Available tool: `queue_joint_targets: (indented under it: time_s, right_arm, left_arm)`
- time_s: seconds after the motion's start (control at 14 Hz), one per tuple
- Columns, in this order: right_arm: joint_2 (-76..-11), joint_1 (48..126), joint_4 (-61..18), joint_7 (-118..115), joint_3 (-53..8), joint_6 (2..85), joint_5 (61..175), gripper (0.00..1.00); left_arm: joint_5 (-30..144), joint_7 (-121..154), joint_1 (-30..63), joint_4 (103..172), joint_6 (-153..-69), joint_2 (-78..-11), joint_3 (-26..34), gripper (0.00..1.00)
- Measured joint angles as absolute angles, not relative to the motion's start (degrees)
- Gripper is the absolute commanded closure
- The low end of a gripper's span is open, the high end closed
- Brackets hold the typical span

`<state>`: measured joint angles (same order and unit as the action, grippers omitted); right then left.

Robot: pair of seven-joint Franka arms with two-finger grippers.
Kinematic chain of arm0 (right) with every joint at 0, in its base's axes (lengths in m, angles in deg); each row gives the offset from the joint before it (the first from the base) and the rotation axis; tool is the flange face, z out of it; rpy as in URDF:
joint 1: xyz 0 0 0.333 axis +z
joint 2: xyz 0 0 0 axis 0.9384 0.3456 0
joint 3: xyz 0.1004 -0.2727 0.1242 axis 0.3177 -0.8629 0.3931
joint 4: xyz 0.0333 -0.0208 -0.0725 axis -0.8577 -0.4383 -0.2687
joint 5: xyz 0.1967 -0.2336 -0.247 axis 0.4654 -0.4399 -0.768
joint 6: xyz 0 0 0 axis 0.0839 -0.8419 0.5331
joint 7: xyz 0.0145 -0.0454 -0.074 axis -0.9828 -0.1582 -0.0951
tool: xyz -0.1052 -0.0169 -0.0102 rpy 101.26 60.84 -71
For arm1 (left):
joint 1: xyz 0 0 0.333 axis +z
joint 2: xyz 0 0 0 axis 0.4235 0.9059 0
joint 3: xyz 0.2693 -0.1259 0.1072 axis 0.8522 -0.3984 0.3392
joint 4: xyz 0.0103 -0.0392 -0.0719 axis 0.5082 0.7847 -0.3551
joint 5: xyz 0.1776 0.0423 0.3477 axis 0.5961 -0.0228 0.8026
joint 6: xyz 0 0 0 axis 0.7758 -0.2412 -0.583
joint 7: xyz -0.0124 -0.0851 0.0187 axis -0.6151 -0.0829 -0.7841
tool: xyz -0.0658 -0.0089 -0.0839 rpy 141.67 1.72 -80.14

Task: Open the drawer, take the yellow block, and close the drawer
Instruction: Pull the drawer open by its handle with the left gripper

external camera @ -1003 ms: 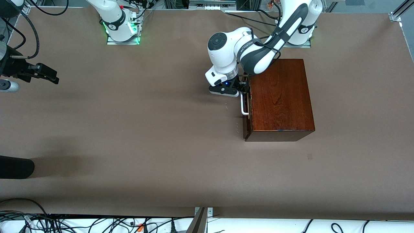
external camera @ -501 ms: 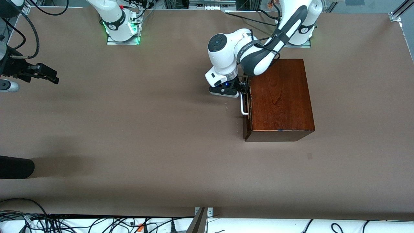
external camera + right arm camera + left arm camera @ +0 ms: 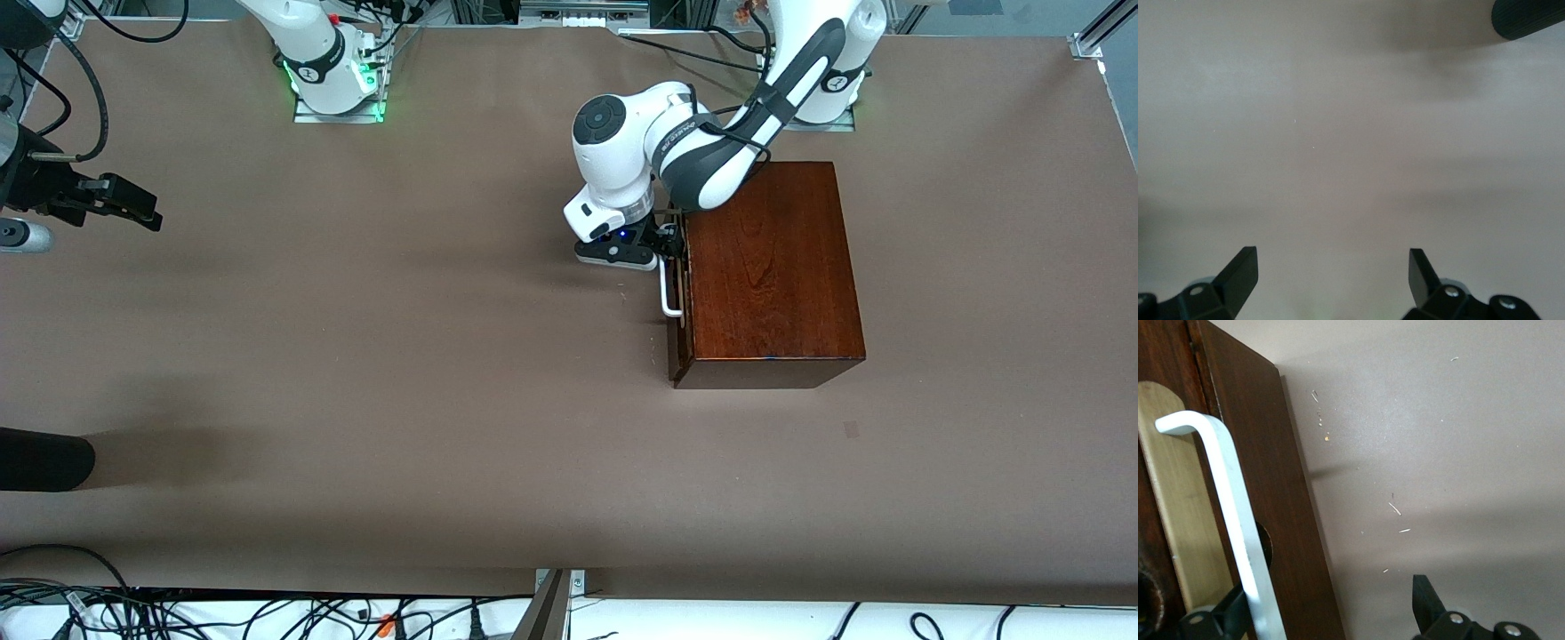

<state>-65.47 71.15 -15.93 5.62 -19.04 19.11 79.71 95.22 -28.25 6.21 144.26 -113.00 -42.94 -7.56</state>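
Note:
The dark mahogany box stands toward the left arm's end of the table. Its drawer faces the right arm's end and looks shut or barely ajar. The white bar handle also shows in the left wrist view against the dark front. My left gripper is open at the handle's end. In the left wrist view the jaws straddle the bar and the front's edge without closing. My right gripper is open and empty, waiting over the right arm's end. The yellow block is hidden.
A black cylinder juts in at the table's edge by the right arm's end, nearer to the front camera; its tip shows in the right wrist view. Brown tabletop spreads in front of the drawer.
The left arm's wrist has shifted very slightly at the handle. The drawer and the right arm have not moved.

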Motion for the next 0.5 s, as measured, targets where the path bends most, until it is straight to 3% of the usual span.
queue_joint_targets:
  time_s: [0.5]
  right_arm:
    - [-65.48, 71.15, -15.92, 5.62, -19.04, 19.11, 79.71, 0.00]
  left_arm:
    - [95.22, -31.00, 4.74, 141.32, -113.03, -40.77, -7.65, 0.00]
